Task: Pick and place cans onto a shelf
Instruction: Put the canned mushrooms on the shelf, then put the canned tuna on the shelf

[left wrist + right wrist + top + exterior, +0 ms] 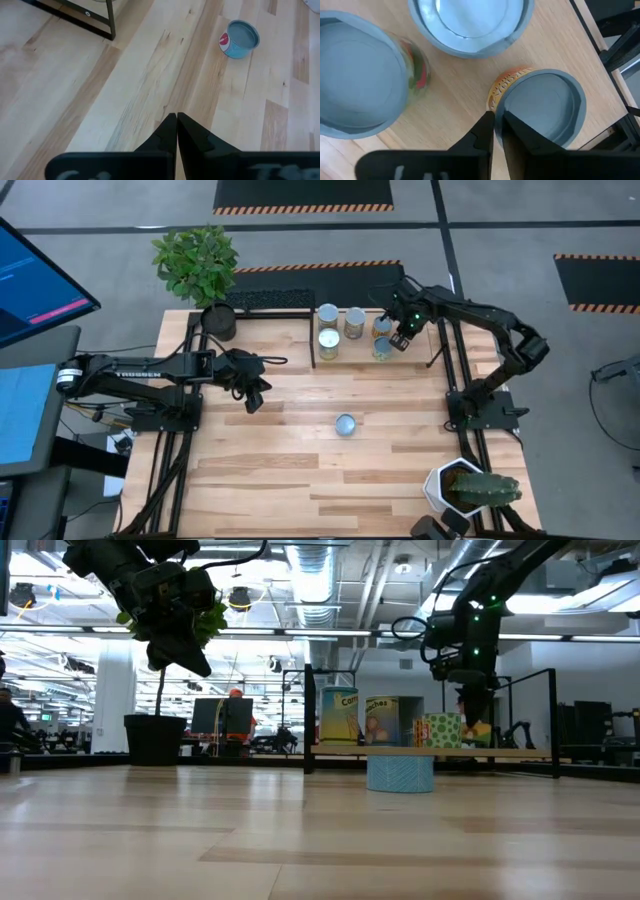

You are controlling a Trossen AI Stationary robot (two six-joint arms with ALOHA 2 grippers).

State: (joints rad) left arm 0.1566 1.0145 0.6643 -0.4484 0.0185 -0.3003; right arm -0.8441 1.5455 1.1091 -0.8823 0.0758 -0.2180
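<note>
Several cans stand on the shelf (415,352) at the table's far side, among them a green-labelled can (440,730) and an orange-labelled can (540,107). My right gripper (498,125) points down over the orange-labelled can (381,328), its fingers only narrowly apart. That can stands upright on the shelf's board (460,100). A pale-blue can (345,424) stands alone on the table's middle (240,38). My left gripper (255,400) hangs shut above the table's left half and holds nothing (177,122). My right gripper comes from above. One finger (485,131) is outside the orange-labelled can's rim (496,102) and the other is over its top. I cannot tell whether either finger touches the rim.
A black plant pot (218,320) with a green plant stands at the far left corner. A white cactus pot (458,485) stands at the near right corner. The arms' black frames (170,450) run along both sides. Bare wood lies across the near half of the table.
</note>
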